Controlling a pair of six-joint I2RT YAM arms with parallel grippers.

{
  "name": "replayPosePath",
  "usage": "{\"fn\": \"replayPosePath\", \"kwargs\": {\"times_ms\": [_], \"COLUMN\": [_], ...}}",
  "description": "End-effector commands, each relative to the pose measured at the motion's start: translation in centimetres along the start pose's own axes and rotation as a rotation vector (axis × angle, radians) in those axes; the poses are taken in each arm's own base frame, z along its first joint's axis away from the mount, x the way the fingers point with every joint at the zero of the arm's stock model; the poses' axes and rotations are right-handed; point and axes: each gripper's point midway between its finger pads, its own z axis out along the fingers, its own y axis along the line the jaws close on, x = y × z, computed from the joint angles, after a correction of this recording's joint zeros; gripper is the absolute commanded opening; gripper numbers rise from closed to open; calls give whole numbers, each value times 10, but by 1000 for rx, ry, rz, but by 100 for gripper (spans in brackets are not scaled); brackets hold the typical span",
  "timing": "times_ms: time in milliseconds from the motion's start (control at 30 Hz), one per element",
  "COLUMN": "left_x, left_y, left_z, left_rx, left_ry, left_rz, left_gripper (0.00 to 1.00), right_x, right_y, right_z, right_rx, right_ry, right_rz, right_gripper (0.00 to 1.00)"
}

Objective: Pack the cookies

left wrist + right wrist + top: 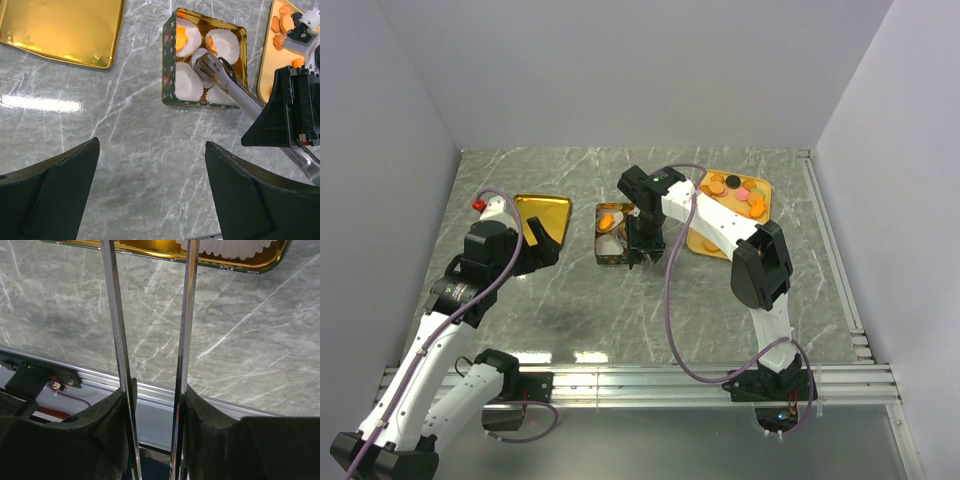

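Cookies (pixel 740 195), mostly orange with a pink and a dark one, lie on a gold tray (pixel 705 243) at the back right. A green tin (pixel 612 256) lined with white paper cups (pixel 190 80) holds orange cookies (pixel 181 34) in its far cups. My right gripper (pixel 645 240) is shut on metal tongs (pixel 227 82), whose tips hang over the tin's middle cups. In the right wrist view the gripper (pixel 152 405) presses both tong arms (pixel 117 340); the tips are out of view. My left gripper (pixel 545 245) is open and empty above bare table (pixel 152 190), left of the tin.
A gold tin lid (pixel 542 212) lies upside down at the back left, also in the left wrist view (pixel 60 30). An aluminium rail (pixel 640 380) runs along the near table edge. Grey walls close in the left, back and right.
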Motion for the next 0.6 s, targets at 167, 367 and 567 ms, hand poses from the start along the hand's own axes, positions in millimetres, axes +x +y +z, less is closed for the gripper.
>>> {"fn": "replayPosePath", "kwargs": {"times_ms": [167,367,567], "left_x": [-8,-8,-9], "left_y": [-5,-6,-6], "left_z": [-3,-3,-4], "left_rx": [20,22,24], "left_ry": [-30,-34,-36], "left_rz": [7,6,6], "left_gripper": [93,93,93], "right_x": [-9,-11,-11], "right_y": [10,10,7], "right_z": [-23,-30,-34], "right_rx": [-48,-52,-49], "right_ry": [-70,-87,-96], "right_rz": [-11,-12,-8], "right_gripper": [45,48,50]}}
